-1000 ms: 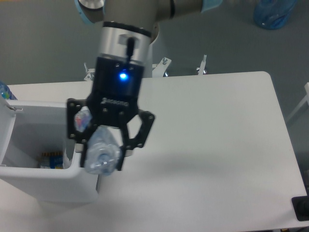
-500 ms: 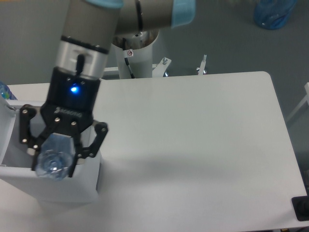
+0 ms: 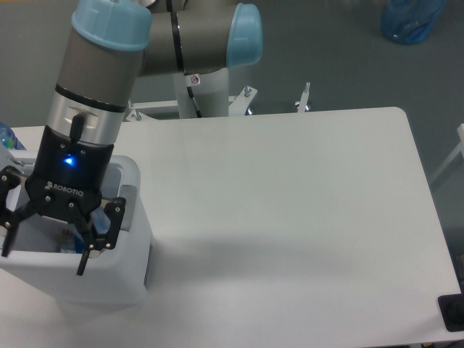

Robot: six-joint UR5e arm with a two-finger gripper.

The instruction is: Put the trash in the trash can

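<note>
Now, from the pincer outward:
Gripper: the gripper (image 3: 45, 243) hangs over the open top of the trash can, fingers spread wide and pointing down; nothing shows between them
Fingers: one black finger (image 3: 93, 250) stands at the near-right side of the opening, the other reaches toward the left frame edge
Wrist and arm: a blue light glows on the black gripper body; the UR5e arm (image 3: 101, 72) rises above it, grey with pale blue joint caps
Trash can: the white rectangular bin (image 3: 109, 279) sits at the left end of the table, open at the top, with rounded corners; its far-left part is cut off by the frame
Trash: a scrap of blue and yellow (image 3: 67, 238) peeks out inside the bin between the fingers; too hidden to say whether it is the bottle, the wrapper or both
Table: the white table (image 3: 290, 217) beside the bin carries no trash that I can see
Beyond: a blue bag-like object (image 3: 410, 20) lies on the grey floor at the top right
Step in hand: by my judgement the release over the bin, with the drop apparently made
Next move: lift the open gripper straight up clear of the bin walls, minding the near rim
</note>
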